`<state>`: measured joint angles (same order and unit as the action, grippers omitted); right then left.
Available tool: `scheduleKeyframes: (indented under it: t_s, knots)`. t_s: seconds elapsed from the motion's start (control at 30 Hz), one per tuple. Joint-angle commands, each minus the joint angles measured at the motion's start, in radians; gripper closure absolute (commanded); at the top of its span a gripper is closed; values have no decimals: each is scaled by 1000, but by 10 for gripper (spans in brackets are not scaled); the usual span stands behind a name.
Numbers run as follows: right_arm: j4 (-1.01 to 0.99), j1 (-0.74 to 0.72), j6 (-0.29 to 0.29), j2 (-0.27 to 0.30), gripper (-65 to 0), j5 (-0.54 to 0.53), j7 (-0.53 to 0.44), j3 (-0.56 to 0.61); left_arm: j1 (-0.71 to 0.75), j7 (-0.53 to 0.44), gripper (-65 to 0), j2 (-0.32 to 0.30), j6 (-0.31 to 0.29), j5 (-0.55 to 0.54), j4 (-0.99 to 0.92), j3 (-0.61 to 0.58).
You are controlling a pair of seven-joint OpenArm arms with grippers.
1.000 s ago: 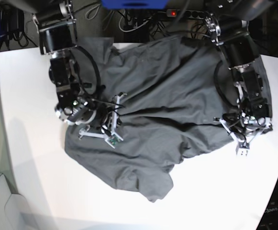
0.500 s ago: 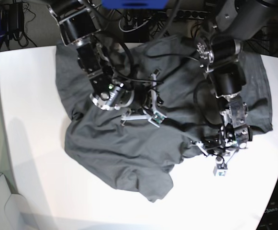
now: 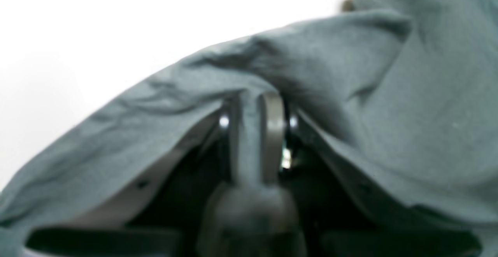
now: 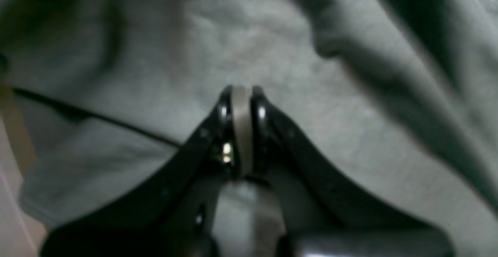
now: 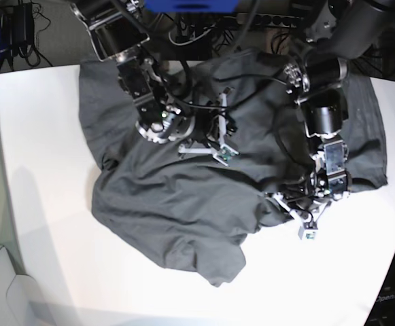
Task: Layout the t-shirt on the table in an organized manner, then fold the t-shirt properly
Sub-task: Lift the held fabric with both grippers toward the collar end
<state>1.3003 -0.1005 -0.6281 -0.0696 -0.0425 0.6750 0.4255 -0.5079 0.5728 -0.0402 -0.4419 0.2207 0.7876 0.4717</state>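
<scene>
The white table (image 5: 41, 204) fills the base view, with a dark clutter of cables and gear beyond its far edge; the t-shirt (image 5: 183, 217) lies crumpled across the table's middle and far side, and everything below is placed against it.

Nearest the camera, a rounded lobe of the t-shirt bulges toward the table's near edge, with bare table in front of it; it looks like a hem corner or a sleeve, though the folds hide which. Just past that lobe, at the t-shirt's edge on the base view's right, the left gripper (image 5: 304, 219) has its fingers pinching a fold of cloth; the left wrist view shows the fabric (image 3: 330, 74) tented over the narrow jaws, with white table behind. I judge the pinch is there to draw that side outward and flatten the wrinkles.

Further back, over the t-shirt's middle, the right gripper (image 5: 214, 139) has its fingers pressed together; the right wrist view shows them (image 4: 241, 105) meeting over grey cloth, and whether any thread of it is caught I cannot tell. It may be pinning or about to regrip.

The t-shirt's long axis seems to run across the table from side to side; where the collar points I cannot tell.
</scene>
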Motion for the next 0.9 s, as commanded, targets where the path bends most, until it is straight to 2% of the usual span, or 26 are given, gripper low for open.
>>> scheduleKeyframes:
  t_s: [0.0, 0.13, 0.37, 0.5, 0.87]
  knots:
    - [12, 8, -6, -6, 0, -7, 7, 2, -28, -14, -107, -14, 1, 1, 5, 2]
    - [12, 60, -6, 14, 0, -7, -1, 19, -30, -21, -107, -37, 1, -1, 5, 2]
    - [15, 107, -6, 47, 0, -7, -2, 103, -76, -21, -107, -39, 1, 7, 5, 2]
    - [80, 130, -5, 80, 0, -7, -2, 111, -90, -20, -107, -45, 1, 3, 3, -3]
    - [157, 91, -5, 106, 0, -6, 7, 103, -116, -1, -107, -46, 1, 1, 20, -4]
